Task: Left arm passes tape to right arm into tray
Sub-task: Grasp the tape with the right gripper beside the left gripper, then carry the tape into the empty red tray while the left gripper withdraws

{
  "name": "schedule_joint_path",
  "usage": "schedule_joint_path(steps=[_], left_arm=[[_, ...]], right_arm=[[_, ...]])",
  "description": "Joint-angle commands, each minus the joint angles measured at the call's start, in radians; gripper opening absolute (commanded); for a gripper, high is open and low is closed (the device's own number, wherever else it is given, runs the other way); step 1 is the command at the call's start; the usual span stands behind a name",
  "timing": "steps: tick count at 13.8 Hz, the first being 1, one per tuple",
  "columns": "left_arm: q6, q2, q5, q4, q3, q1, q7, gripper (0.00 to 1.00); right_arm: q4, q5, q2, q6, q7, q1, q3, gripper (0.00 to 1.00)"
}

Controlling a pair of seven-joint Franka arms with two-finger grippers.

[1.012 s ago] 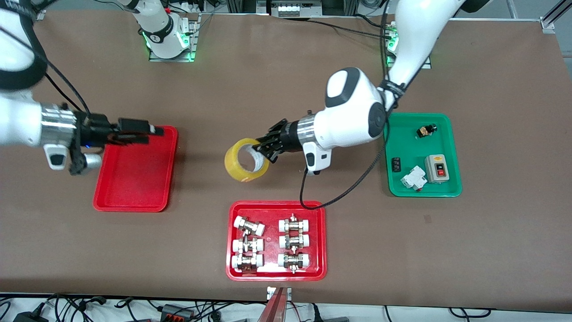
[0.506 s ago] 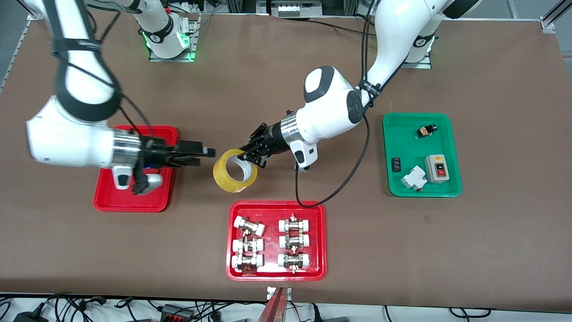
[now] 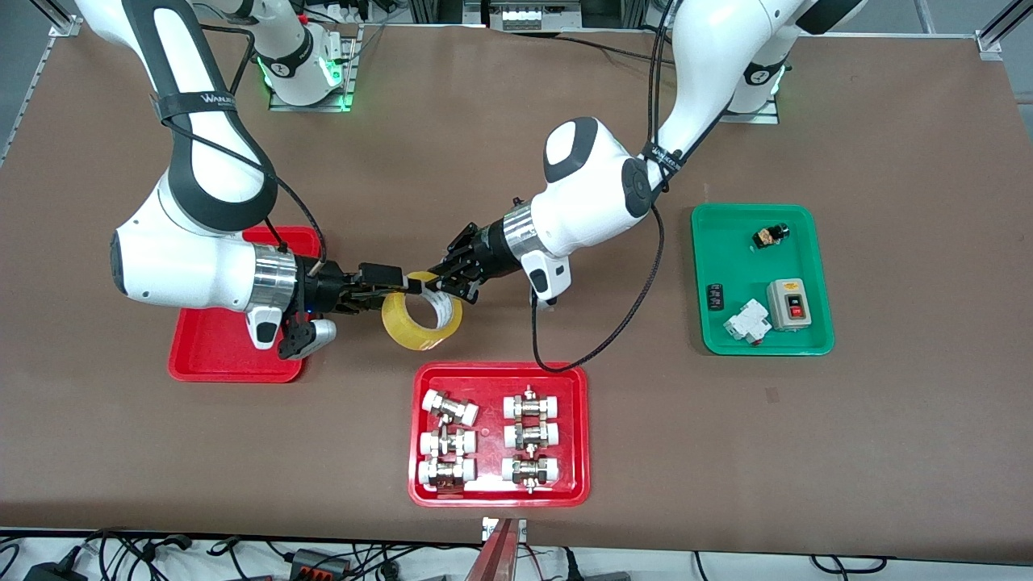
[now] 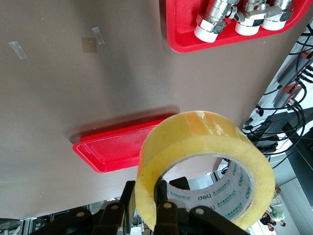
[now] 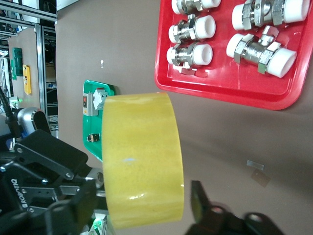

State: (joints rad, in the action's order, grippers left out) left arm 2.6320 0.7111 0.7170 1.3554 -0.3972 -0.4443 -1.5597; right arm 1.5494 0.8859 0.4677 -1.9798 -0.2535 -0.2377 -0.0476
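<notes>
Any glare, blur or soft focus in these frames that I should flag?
Front view: sharp and evenly lit, with a glossy highlight on the fittings tray and soft shadows beneath both arms. Left wrist view: the tape and its core print are crisp, while the left gripper's fingers at the edge are dark. Right wrist view: the tape is evenly lit, and the fittings show bright specular spots.
</notes>
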Motion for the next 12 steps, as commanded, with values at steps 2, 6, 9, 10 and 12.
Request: schedule_joint_path(steps=[2, 6, 9, 10, 12], left_arm=[[0.011, 0.013, 0.015, -0.035, 0.009, -0.013, 0.001, 0.11], [0.010, 0.007, 0.016, -0.029, 0.014, -0.008, 0.000, 0.22], [0.002, 0.004, -0.103, -0.032, 0.040, -0.011, 0.001, 0.87], [-0.004, -0.001, -0.187, -0.032, 0.035, -0.004, 0.003, 1.00], [-0.067, -0.022, -0.225, -0.038, 0.029, 0.048, 0.010, 1.00]], right_arm=[[-0.017, 0.010, 0.002, -0.002, -0.023, 0.004, 0.005, 0.09], [-0.018, 0.015, -0.004, -0.002, -0.013, 0.003, 0.005, 0.00], [-0.018, 0.016, -0.004, -0.002, -0.015, 0.001, 0.005, 0.00], [-0.018, 0.016, -0.004, -0.002, -0.015, 0.001, 0.005, 0.00], [-0.017, 0.013, -0.004, -0.002, -0.012, 0.000, 0.005, 0.00]])
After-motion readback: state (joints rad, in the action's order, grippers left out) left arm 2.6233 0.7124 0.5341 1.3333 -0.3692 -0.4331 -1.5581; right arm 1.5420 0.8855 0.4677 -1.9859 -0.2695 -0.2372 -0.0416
